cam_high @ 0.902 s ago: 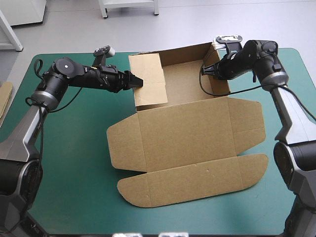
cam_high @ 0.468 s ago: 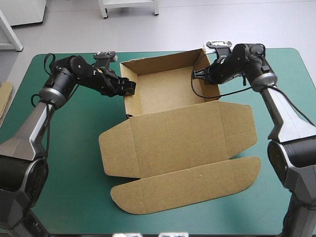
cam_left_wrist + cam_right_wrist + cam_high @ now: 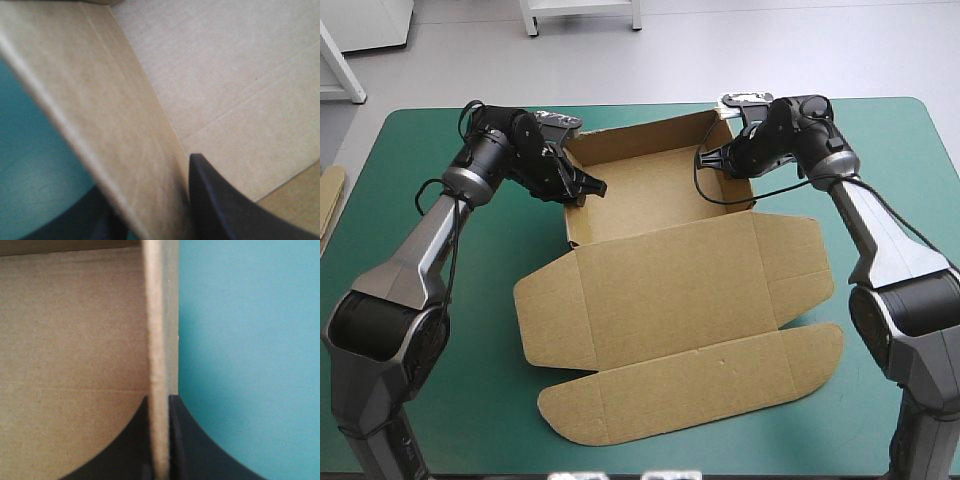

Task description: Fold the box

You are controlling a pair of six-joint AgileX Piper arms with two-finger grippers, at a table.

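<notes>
The brown cardboard box stands open-topped at the far side, free from above, but the black-fingered left gripper is closing on one side wall and the right gripper clamps the other. Its flat lid fills the middle; bare teal-green cover runs down both sides

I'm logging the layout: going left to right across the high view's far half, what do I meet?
A spare board edge → left tool, closing on the left wall → the box, its tray floor → right tool, clamped on the right wall.
</notes>
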